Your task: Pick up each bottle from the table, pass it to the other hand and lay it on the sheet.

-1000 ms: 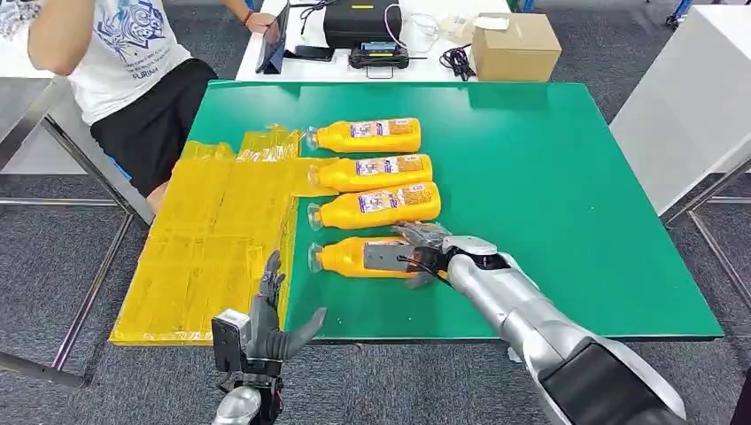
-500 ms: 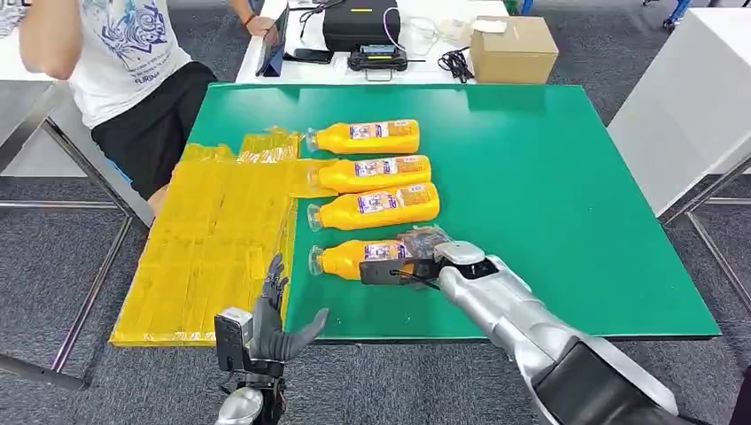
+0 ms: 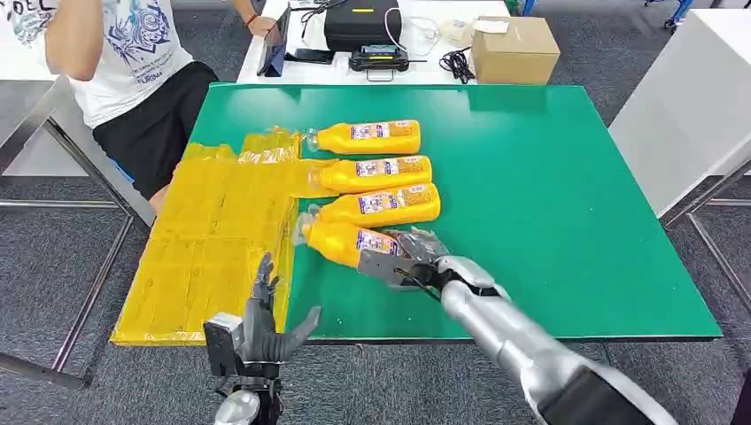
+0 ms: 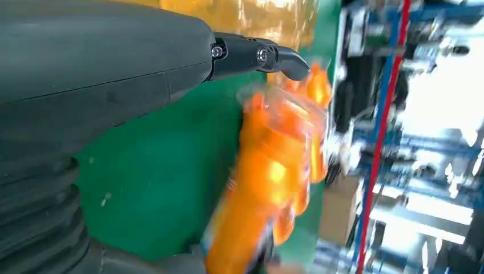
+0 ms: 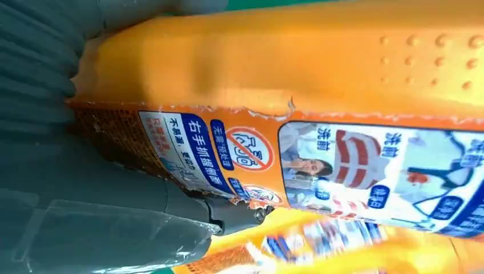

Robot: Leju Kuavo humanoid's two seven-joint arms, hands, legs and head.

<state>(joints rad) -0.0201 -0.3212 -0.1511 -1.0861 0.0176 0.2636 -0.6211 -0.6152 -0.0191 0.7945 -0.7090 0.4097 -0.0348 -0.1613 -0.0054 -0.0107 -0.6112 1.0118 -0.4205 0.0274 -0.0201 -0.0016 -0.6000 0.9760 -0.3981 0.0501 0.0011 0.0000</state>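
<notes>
My right hand (image 3: 409, 262) grips the base end of an orange bottle (image 3: 344, 241), which is tilted with its clear cap end raised toward the sheet; the right wrist view has its label (image 5: 342, 165) close up. Three more orange bottles lie in a row on the green table (image 3: 549, 195): the far one (image 3: 367, 136), the middle one (image 3: 376, 173) and the near one (image 3: 383, 205). The yellow sheet (image 3: 212, 239) covers the table's left part. My left hand (image 3: 266, 323) hovers open above the table's front edge, fingers spread. In the left wrist view the held bottle (image 4: 268, 188) is blurred.
A person in a white shirt (image 3: 124, 53) sits at the table's far left corner. Behind the table stand a cardboard box (image 3: 514, 49), a black case (image 3: 361, 22) and cables on a white table. A white cabinet (image 3: 700, 97) is at the right.
My right hand closed on the nearest bottle and lifted it, swinging its cap end up and left toward the near row bottle. The left hand shifted slightly.
</notes>
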